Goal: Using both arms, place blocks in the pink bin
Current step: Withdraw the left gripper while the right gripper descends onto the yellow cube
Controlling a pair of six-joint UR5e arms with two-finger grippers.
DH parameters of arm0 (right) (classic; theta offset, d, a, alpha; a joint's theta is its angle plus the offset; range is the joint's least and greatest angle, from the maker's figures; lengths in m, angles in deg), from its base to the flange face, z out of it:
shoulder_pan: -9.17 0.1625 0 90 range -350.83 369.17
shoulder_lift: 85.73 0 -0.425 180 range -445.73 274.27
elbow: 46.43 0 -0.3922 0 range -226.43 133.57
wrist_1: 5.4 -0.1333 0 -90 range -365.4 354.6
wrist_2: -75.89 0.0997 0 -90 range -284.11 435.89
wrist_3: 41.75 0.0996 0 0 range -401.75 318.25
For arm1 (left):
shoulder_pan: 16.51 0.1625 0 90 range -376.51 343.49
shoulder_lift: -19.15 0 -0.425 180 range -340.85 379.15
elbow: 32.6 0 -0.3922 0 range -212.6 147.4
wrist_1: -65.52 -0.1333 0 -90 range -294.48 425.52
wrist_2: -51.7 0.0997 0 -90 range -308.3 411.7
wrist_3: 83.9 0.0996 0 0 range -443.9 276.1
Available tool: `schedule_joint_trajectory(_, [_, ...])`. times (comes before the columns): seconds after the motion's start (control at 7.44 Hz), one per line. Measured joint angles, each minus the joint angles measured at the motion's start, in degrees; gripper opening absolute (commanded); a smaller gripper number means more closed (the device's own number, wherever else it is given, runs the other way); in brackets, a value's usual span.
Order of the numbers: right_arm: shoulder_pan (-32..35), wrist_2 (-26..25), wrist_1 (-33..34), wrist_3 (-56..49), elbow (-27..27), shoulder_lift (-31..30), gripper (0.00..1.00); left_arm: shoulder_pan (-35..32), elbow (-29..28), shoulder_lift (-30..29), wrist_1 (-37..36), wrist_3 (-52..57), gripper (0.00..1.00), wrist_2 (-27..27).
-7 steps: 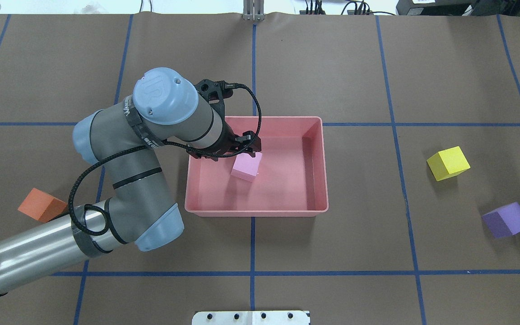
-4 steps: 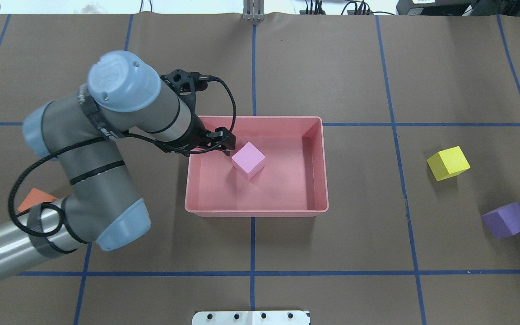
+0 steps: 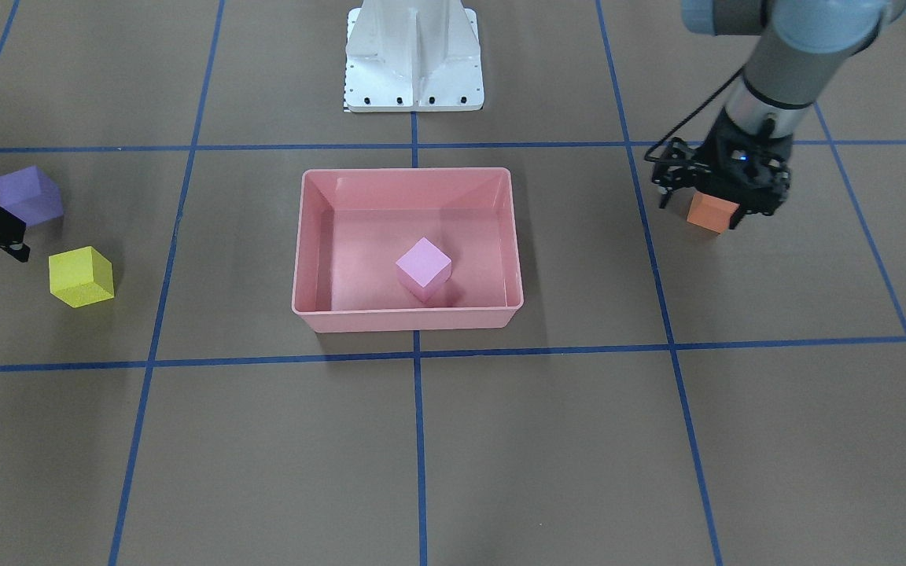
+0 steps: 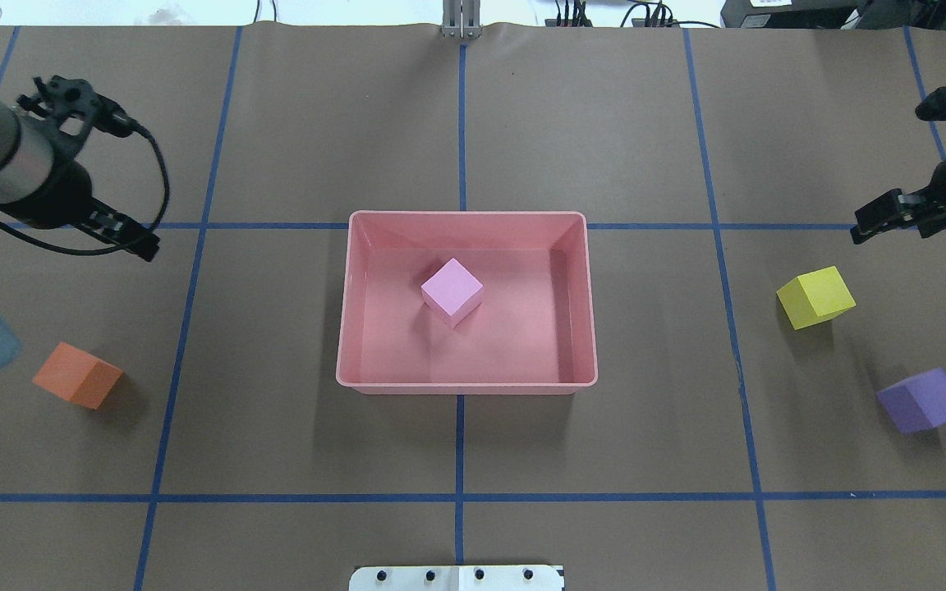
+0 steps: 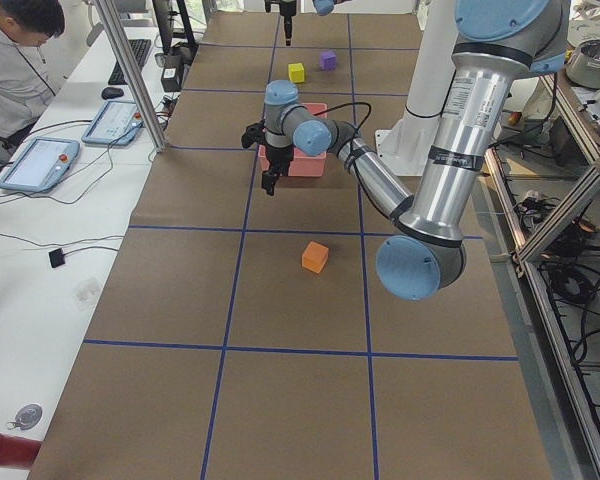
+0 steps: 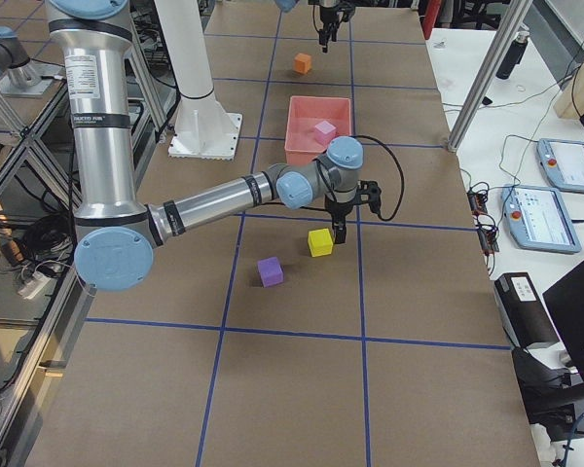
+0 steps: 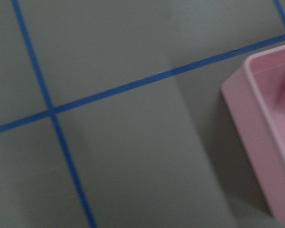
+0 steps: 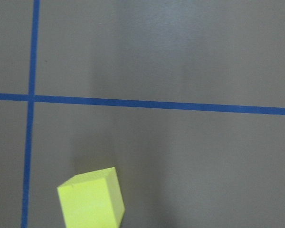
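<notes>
A matte pink-lilac cube [image 4: 452, 292] rests inside the smooth, low-walled pink bin [image 4: 465, 386] at the middle of the brown, blue-taped counter [image 4: 604, 460]. The orange cube [image 4: 77, 375], yellow cube [image 4: 815, 297] and purple cube [image 4: 922, 400] lie outside. The left claw [image 4: 132, 240] and right claw [image 4: 875, 223] hover; both are open.

Your black two-finger left end effector [image 4: 135, 240] has left the salmon-pink plastic bin [image 4: 465, 216] — it now hangs far off over the brown desk [image 4: 604, 123], baring the small orange cube [image 4: 77, 375]. The right end effector [image 4: 875, 222] has come into view, near the small yellow cube [image 4: 815, 297].
</notes>
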Motion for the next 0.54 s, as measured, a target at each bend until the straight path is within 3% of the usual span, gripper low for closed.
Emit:
schedule_joint_trajectory(0.27, [-5.51,-4.23,-3.36,0.62,0.17,0.10,1.00,-7.71,-5.43,2.59,0.10,18.10,1.00,-5.28])
schedule_joint_trajectory(0.54, [-9.33,-7.87,-6.78,1.16,0.66,-1.60,1.00,-10.62,-8.55,3.02,0.14,25.44,1.00,-6.86])
